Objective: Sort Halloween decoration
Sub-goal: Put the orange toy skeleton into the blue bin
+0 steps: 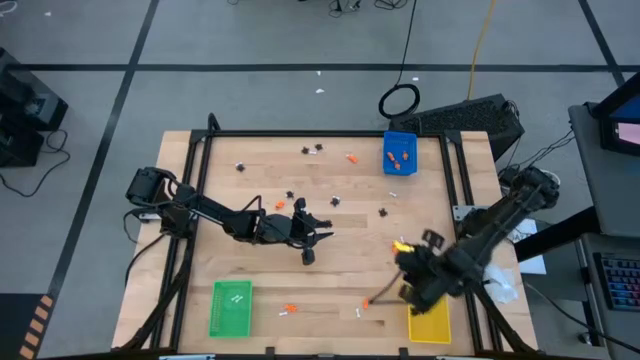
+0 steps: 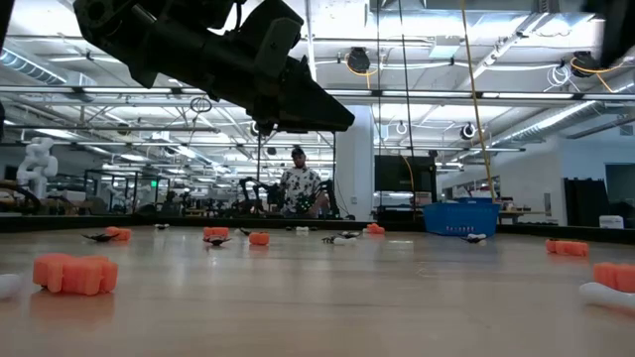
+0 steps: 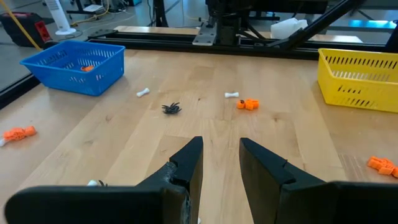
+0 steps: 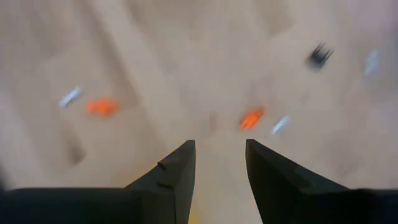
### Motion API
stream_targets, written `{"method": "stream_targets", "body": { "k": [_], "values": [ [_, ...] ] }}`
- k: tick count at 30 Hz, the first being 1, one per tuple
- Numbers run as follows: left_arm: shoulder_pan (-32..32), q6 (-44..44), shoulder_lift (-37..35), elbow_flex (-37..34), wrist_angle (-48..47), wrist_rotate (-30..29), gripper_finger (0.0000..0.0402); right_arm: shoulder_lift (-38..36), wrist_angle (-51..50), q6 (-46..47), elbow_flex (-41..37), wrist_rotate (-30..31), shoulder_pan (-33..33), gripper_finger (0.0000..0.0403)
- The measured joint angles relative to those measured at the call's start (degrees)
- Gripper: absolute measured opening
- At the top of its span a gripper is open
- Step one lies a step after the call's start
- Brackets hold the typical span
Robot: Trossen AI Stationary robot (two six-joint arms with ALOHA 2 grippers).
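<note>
Green tray (image 1: pixel 231 307): near-left part of the table; a few pale pieces lie in it, kind not readable.
Left gripper (image 1: pixel 311 246): well above the table middle, fingers (image 3: pixel 186 171) set apart with a clear gap, nothing between them. The left wrist view shows only bare wood in the gap.
Black spider (image 3: pixel 171 109): ahead of the left gripper on open wood, apart from it. A white bone (image 3: pixel 232 94) and an orange lump (image 3: pixel 248 104) lie just beyond, near each other.
Scattered decoration (image 1: pixel 322 203): orange, black and white trinkets lie loose across the table middle and far side; more sit near the front edge, among them an orange lump (image 1: pixel 290 306).
Blue tray (image 1: pixel 400 153): far right of the table; orange pieces (image 1: pixel 401 158) lie inside it.
Right gripper (image 1: pixel 409 290): near the table's near-right corner, just beside the yellow tray (image 1: pixel 430 325). Fingers stand apart; nothing visible between them. Its wrist view is motion-blurred.
Step in hand: judged as mid-sort. The right gripper appears free beside the yellow tray; the left is holding still, not lined up for a pick.
Next move, left: stay where it is.
Next move, right: travel to a loose piece of the yellow tray's kind; which kind that is cannot be told.
</note>
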Motion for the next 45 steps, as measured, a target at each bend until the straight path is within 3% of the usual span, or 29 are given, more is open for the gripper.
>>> {"method": "stream_targets", "body": {
  "k": [8, 18, 22, 26, 31, 35, 41, 45],
  "values": [
    [0.0, 0.0, 0.0, 0.0, 0.0, 0.0, 0.0100, 0.0, 9.1, -22.1, 0.0, 6.2, -15.7, 0.0132],
    [0.0, 0.0, 0.0, 0.0, 0.0, 0.0, 0.0100, 0.0, 23.3, -43.4, 0.0, 5.9, -32.5, 0.0132],
    [0.0, 0.0, 0.0, 0.0, 0.0, 0.0, 0.0100, 0.0, 25.9, -47.3, -1.1, 5.0, -37.4, 0.0132],
    [0.0, 0.0, 0.0, 0.0, 0.0, 0.0, 0.0100, 0.0, 31.3, -49.4, -5.5, 0.1, -43.3, 0.0132],
    [0.0, 0.0, 0.0, 0.0, 0.0, 0.0, 0.0100, 0.1, 42.5, -51.1, -13.3, -5.9, -50.7, 0.0132],
    [0.0, 0.0, 0.0, 0.0, 0.0, 0.0, 0.0100, 0.5, 51.2, -51.9, -17.6, -6.1, -56.3, 0.0132],
    [0.0, 0.0, 0.0, 0.0, 0.0, 0.0, 0.0100, 4.4, 56.3, -54.4, -18.5, -6.3, -62.7, 0.0132],
    [0.0, 0.0, 0.0, 0.0, 0.1, 0.0, 0.0100, 7.8, 59.2, -55.6, -18.5, -11.5, -66.5, 0.0132]
  ]
}}
